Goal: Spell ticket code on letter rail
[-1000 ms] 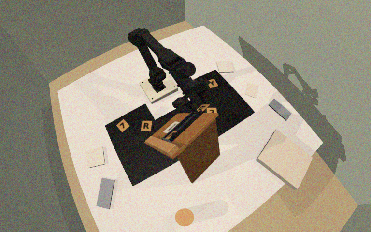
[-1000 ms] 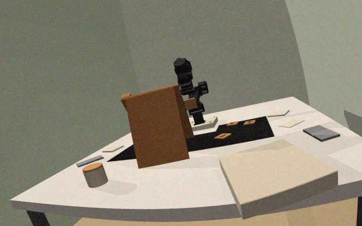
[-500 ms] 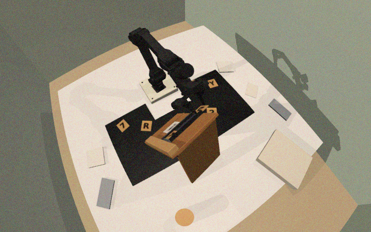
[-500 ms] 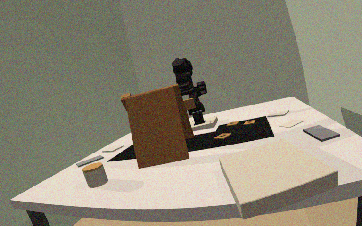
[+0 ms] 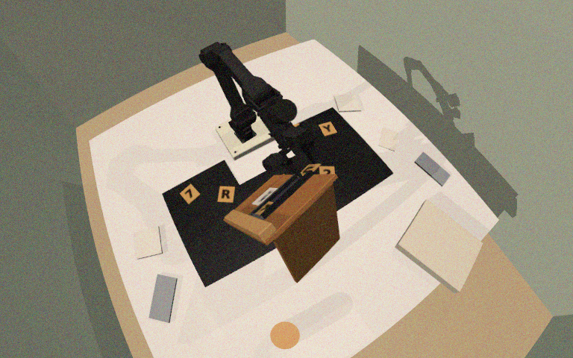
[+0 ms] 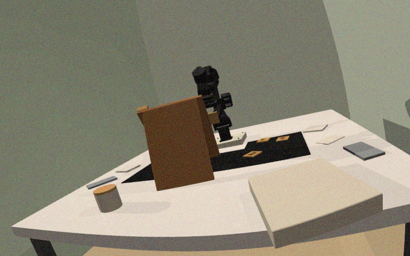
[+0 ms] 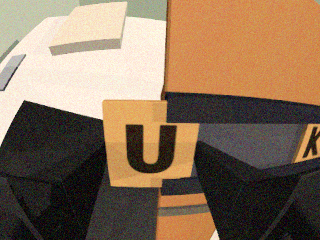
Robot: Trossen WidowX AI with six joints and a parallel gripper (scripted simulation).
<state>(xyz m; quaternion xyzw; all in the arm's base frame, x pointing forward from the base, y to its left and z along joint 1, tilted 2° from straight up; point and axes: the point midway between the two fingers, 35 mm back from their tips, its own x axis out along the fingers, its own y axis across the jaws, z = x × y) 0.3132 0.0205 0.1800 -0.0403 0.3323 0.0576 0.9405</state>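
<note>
Pretty much all-black, chunky arm (image 5: 257,90) (image 6: 207,84), blocky joints, probably no markings; its pale base plate (image 5: 234,156) (image 6: 242,137) has dark screw dots near the corners.

Grey-green walls (image 5: 486,50) (image 6: 242,45); white-topped table (image 5: 236,308) (image 6: 196,220); tan floor (image 5: 498,286) (image 6: 181,252); shadows on wall.

orange-topped grey cylinder (image 5: 284,335) (image 6: 108,199), large beige slab (image 5: 440,246) (image 6: 314,193) (image 7: 92,26), two flat grey blocks, thin cream pieces, pale green walls

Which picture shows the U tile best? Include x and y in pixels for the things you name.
The wrist view: the U tile (image 5: 310,169) (image 6: 213,117) (image 7: 151,162) faces it, its letter big and readable, between the gripper's fingers. The top view shows it small and slanted; the exterior view shows just a blank part beside the board.
</note>
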